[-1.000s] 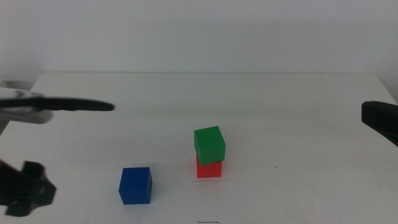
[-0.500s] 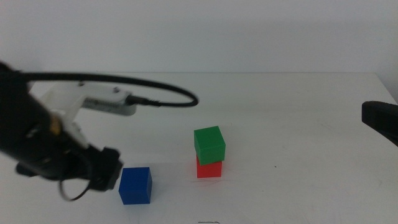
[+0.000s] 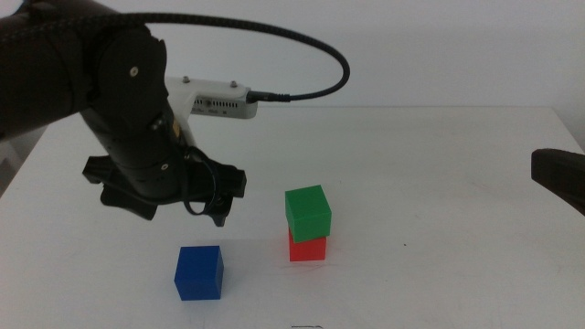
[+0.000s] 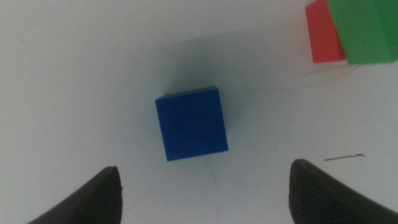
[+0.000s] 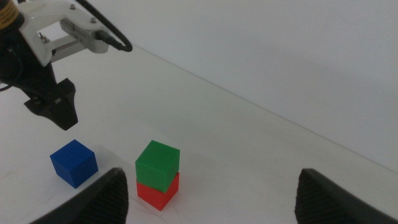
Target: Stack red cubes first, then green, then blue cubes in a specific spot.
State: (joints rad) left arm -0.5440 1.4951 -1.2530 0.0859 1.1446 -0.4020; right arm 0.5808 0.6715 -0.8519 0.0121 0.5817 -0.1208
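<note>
Left hand high over the blue cube, green already on red

The white worktop (image 3: 439, 183) holds all three cubes. The big left arm (image 3: 110, 110) comes in from the left side, and its left hand (image 4: 205, 193) hangs in the air over the blue cube (image 3: 199, 272), with its two jaws wide apart and touching nothing. The right hand (image 5: 211, 199) waits at the right edge of the worktop, far from the cubes, and its jaws are wide apart too. The green cube (image 3: 308, 212) sits on top of the red cube (image 3: 307, 247), turned a little so its edges do not line up. The blue cube stands alone on the worktop, near that small stack and to its left, not touching it
</note>
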